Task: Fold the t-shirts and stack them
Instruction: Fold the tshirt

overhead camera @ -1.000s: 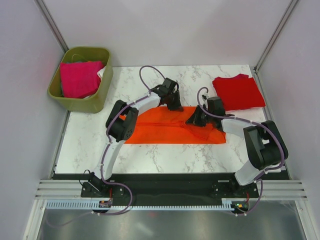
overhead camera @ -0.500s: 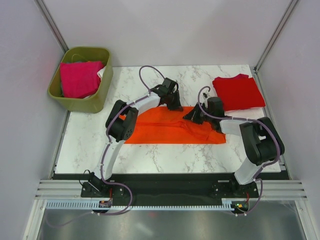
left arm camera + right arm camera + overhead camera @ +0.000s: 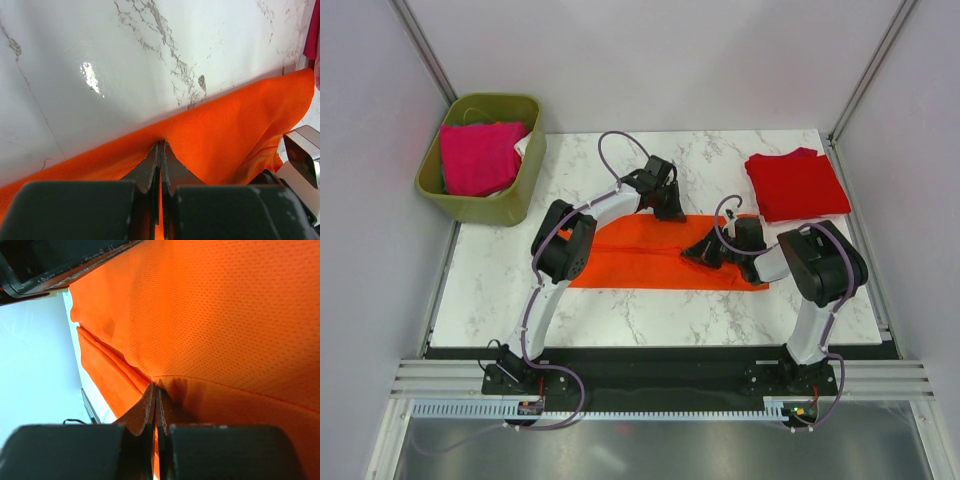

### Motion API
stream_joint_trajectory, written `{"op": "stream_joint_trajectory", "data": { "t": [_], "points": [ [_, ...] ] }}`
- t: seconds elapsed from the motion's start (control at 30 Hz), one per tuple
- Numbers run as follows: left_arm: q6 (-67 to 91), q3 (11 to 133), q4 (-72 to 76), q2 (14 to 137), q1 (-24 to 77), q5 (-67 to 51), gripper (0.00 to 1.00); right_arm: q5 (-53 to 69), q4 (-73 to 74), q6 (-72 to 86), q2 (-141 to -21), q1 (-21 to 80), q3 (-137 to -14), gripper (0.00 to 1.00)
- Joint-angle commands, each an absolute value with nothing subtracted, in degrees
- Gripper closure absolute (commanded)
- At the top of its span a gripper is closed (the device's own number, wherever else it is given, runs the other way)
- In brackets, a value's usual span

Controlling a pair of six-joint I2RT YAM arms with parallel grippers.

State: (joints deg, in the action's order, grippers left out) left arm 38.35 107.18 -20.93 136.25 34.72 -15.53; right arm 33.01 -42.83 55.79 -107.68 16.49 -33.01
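Note:
The orange t-shirt (image 3: pixel 640 262) lies as a long folded strip across the middle of the marble table. My left gripper (image 3: pixel 669 212) is shut on its far edge; in the left wrist view the jaws pinch the orange cloth (image 3: pixel 225 135). My right gripper (image 3: pixel 695 252) is shut on the orange cloth near the strip's right half, with orange fabric (image 3: pixel 225 315) filling the right wrist view. The red t-shirt (image 3: pixel 797 184) lies folded at the back right of the table. The magenta pink t-shirt (image 3: pixel 477 157) sits in the bin.
The olive-green bin (image 3: pixel 520 190) stands off the table's back left corner. Grey walls enclose the table (image 3: pixel 620 310) on three sides. The arm bases sit on a black rail at the near edge.
My right gripper has moved left and toward the near edge, dragging the orange cloth with it; the strip's right end now lies flatter. My left gripper has stayed put.

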Motion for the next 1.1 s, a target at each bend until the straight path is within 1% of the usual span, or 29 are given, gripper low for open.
{"op": "stream_joint_trajectory", "data": {
  "t": [0.0, 0.1, 0.13, 0.2, 0.27, 0.3, 0.33, 0.4, 0.43, 0.47, 0.5, 0.57, 0.6, 0.63, 0.7, 0.73, 0.8, 0.9, 0.93, 0.97, 1.07],
  "points": [
    [39.2, 109.3, -20.1, 135.7, 34.4, -16.2, 0.97, 32.5, -41.0, 53.5, -104.5, 16.5, -34.7, 0.93],
    [38.8, 109.9, -19.8, 134.7, 34.4, -16.1, 0.96, 30.9, -33.5, 49.6, -99.6, 16.5, -36.8, 0.83],
    [38.6, 110.0, -19.5, 134.4, 34.4, -15.8, 0.95, 30.4, -30.1, 47.5, -98.4, 16.6, -37.3, 0.74],
    [38.0, 109.8, -19.2, 132.7, 34.4, -15.3, 0.93, 29.5, -27.0, 45.5, -94.9, 16.6, -38.8, 0.66],
    [37.3, 108.3, -19.2, 131.1, 34.5, -13.1, 0.90, 28.6, -21.8, 42.4, -91.7, 16.6, -39.7, 0.64],
    [37.1, 107.1, -18.8, 127.9, 34.5, -10.1, 0.88, 27.0, -17.7, 41.2, -90.6, 16.6, -40.6, 0.64],
    [36.8, 105.4, -17.0, 126.1, 34.5, -8.3, 0.85, 26.0, -15.8, 40.2, -89.4, 16.6, -41.0, 0.63],
    [36.0, 98.1, -13.4, 119.1, 34.6, -4.4, 0.80, 22.4, -12.3, 37.4, -86.2, 16.6, -41.5, 0.63],
    [35.6, 95.2, -11.7, 116.2, 34.6, -3.6, 0.75, 21.0, -8.5, 36.3, -85.3, 16.6, -41.7, 0.64],
    [34.4, 89.5, -8.3, 113.6, 34.6, -2.6, 0.73, 19.4, -6.5, 34.8, -83.3, 16.6, -42.0, 0.66],
    [33.8, 86.9, -7.2, 108.2, 34.7, -0.2, 0.73, 16.7, -2.8, 33.9, -82.4, 16.6, -42.1, 0.69],
    [31.3, 80.6, -7.1, 103.7, 34.6, 3.7, 0.72, 13.5, -0.2, 32.3, -79.4, 16.6, -42.0, 0.75],
    [30.2, 79.0, -8.1, 101.3, 34.6, 7.1, 0.72, 12.3, 3.7, 31.8, -78.2, 16.5, -41.8, 0.81],
    [29.1, 76.8, -9.2, 97.5, 34.5, 9.4, 0.73, 9.4, 4.8, 31.5, -77.2, 16.6, -41.4, 0.83],
    [28.2, 74.7, -13.3, 93.7, 34.5, 15.3, 0.76, 6.7, 8.0, 30.7, -74.3, 16.5, -40.4, 0.91],
    [27.6, 72.4, -14.4, 90.3, 34.5, 17.1, 0.80, 4.9, 8.7, 30.5, -73.5, 16.5, -40.1, 0.94],
    [27.5, 69.7, -16.6, 87.3, 34.4, 21.7, 0.84, 3.7, 9.9, 30.2, -71.5, 16.5, -39.1, 1.00],
    [28.3, 64.3, -17.7, 82.6, 33.2, 25.4, 0.90, 2.7, 10.9, 29.8, -70.7, 16.6, -38.5, 1.00],
    [29.3, 62.2, -18.0, 81.9, 32.6, 25.6, 0.95, 2.2, 11.3, 29.6, -70.7, 16.6, -38.5, 1.00],
    [29.8, 61.1, -18.2, 81.1, 31.9, 25.4, 0.98, 1.2, 11.7, 29.6, -71.1, 16.5, -38.6, 1.00],
    [32.7, 58.5, -19.9, 81.3, 26.9, 22.0, 0.98, -0.3, 13.5, 28.7, -72.1, 16.5, -39.0, 1.00]
  ]
}}
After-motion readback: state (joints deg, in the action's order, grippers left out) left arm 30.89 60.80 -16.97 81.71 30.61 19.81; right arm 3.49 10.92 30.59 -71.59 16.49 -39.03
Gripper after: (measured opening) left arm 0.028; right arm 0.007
